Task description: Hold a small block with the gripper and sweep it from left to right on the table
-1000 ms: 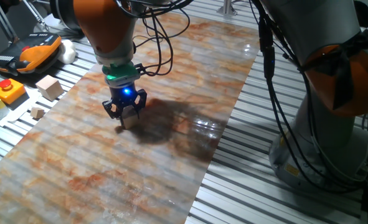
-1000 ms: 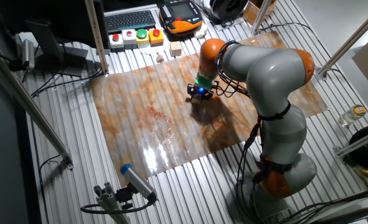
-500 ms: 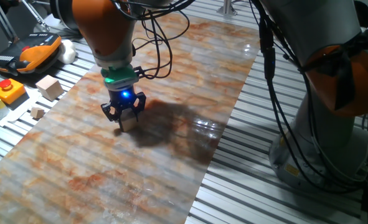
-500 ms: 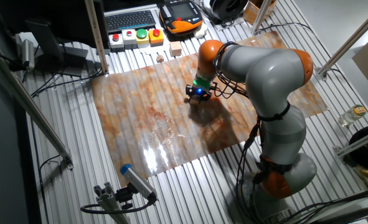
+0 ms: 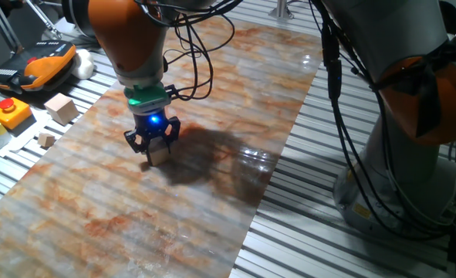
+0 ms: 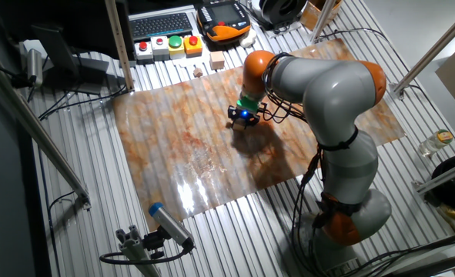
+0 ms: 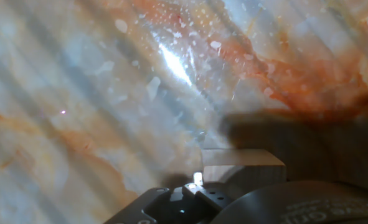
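With its fingers drawn in around the small light-brown wooden cube (image 5: 158, 153), the black claw gripper (image 5: 152, 144) with blue light pinches it over the marbled orange-white table mat (image 5: 212, 108), left of centre. Hand view shows the cube (image 7: 241, 165) just ahead of the gripper body.

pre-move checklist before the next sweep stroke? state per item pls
1. Gripper closed around the small block: ok, the fingers straddle it in both fixed views.
2. Small block down on the marbled mat: cannot tell; it looks low, but contact is not clear.
3. Mat around the gripper free of objects: ok.
4. Larger cube and tiny cube off the mat, away from the gripper: ok.
5. Button boxes away from the gripper: ok.
6. Cables clear of the fingers: ok, they hang above the gripper.
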Robot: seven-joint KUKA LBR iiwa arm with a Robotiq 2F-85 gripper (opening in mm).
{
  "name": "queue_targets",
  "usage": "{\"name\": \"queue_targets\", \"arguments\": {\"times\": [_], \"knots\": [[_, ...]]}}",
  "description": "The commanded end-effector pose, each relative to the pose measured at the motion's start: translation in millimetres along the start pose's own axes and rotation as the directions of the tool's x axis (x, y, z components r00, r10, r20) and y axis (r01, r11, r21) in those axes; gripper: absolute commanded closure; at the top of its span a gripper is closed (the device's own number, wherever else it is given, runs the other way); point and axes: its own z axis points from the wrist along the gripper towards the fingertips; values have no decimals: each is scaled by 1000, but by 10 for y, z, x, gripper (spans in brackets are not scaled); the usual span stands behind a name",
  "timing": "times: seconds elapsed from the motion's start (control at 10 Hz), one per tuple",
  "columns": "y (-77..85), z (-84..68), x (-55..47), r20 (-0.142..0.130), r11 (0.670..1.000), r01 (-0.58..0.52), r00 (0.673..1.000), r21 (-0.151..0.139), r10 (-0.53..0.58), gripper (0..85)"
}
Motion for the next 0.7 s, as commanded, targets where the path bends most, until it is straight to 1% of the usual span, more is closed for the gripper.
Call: {"name": "queue_targets", "arguments": {"times": [0.0,0.5,0.6], "knots": [[9,1,12,0,1000,-2,1000,-1,2,850],[54,49,112,3,1000,-18,1000,-5,18,850],[64,44,122,-1,1000,-20,1000,-8,20,850]]}}
